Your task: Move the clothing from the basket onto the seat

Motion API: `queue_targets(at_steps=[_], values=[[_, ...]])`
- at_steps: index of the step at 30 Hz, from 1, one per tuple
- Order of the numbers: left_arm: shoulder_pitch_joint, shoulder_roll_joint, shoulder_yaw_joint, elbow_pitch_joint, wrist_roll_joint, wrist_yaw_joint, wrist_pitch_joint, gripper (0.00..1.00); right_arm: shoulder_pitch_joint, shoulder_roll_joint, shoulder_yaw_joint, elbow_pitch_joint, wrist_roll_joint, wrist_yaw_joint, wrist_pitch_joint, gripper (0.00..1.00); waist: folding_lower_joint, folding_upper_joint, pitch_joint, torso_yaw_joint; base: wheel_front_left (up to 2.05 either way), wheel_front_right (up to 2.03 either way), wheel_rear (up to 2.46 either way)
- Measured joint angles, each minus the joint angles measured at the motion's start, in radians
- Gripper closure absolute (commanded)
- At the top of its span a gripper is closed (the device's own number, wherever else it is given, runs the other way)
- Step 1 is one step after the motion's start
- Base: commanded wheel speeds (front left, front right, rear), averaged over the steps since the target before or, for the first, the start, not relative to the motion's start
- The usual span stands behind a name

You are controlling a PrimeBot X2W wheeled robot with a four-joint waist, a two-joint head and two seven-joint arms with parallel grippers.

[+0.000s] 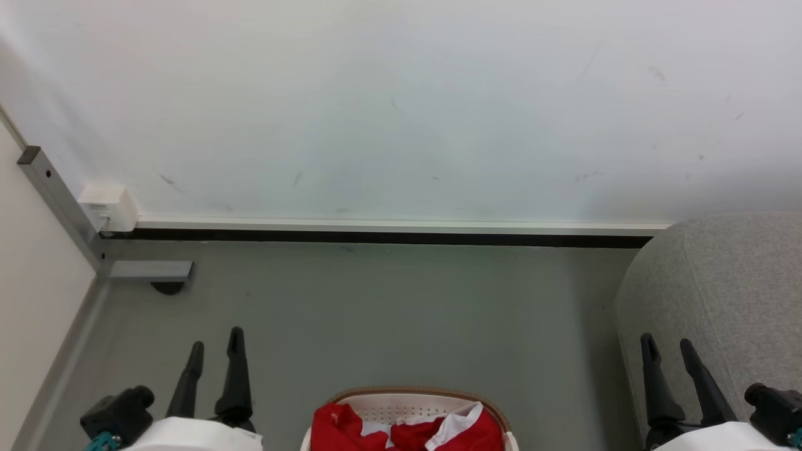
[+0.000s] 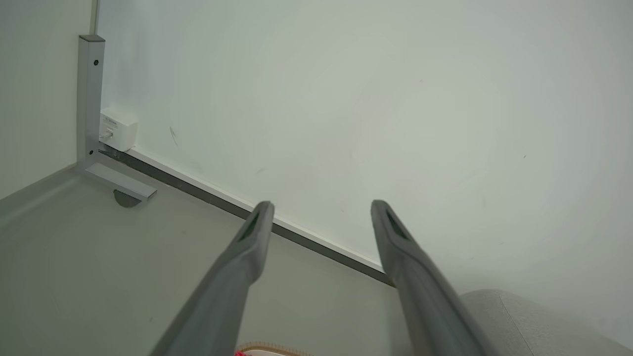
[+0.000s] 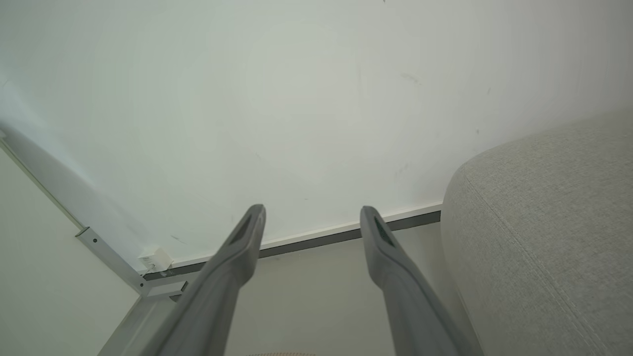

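Presently the clothing [image 1: 351,432] lies bunched inside the basket [image 1: 410,394], at the bottom edge of the head view, directly before the robot and between its two arms. Red folds fill the visible part, and a white-trimmed section [image 1: 460,421] rides up against the right side of the rim. The seat [image 1: 720,288] stands to the robot's right, apart from the basket, with bare floor [image 1: 388,313] between them. The left gripper [image 1: 217,338] hangs over the floor left of the basket, fingers parted and holding nothing. The right gripper [image 1: 666,341] sits in front of the seat's rounded edge, likewise parted and empty. Assessment: the garment appears soft, light and limp. It will not keep its shape and will likely sag and trail when lifted, so a hem could catch on the rim. It is not fragile, though thin layers may slide out of a shallow pinch. Recommended hold: a raised, gathered fold of red near the middle of the heap, taken deep between the fingers, rather than the loose white edge.
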Motion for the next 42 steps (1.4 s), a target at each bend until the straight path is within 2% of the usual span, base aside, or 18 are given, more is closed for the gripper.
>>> queue_targets(at_steps=[21, 42], values=[[0.004, 0.002, -0.029, -0.002, 0.214, 0.013, -0.050, 0.00, -0.006, 0.006, 0.016, 0.015, -0.179, 0.000, -0.051, 0.00, 0.0000, 0.0000, -0.007, -0.003, 0.00, 0.00, 0.00], [0.005, 0.003, -0.058, 0.009, 0.363, 0.034, -0.091, 0.00, -0.014, 0.003, 0.044, 0.012, -0.316, 0.000, -0.091, 0.00, 0.0000, 0.0000, -0.013, -0.003, 0.00, 0.00, 0.00]])
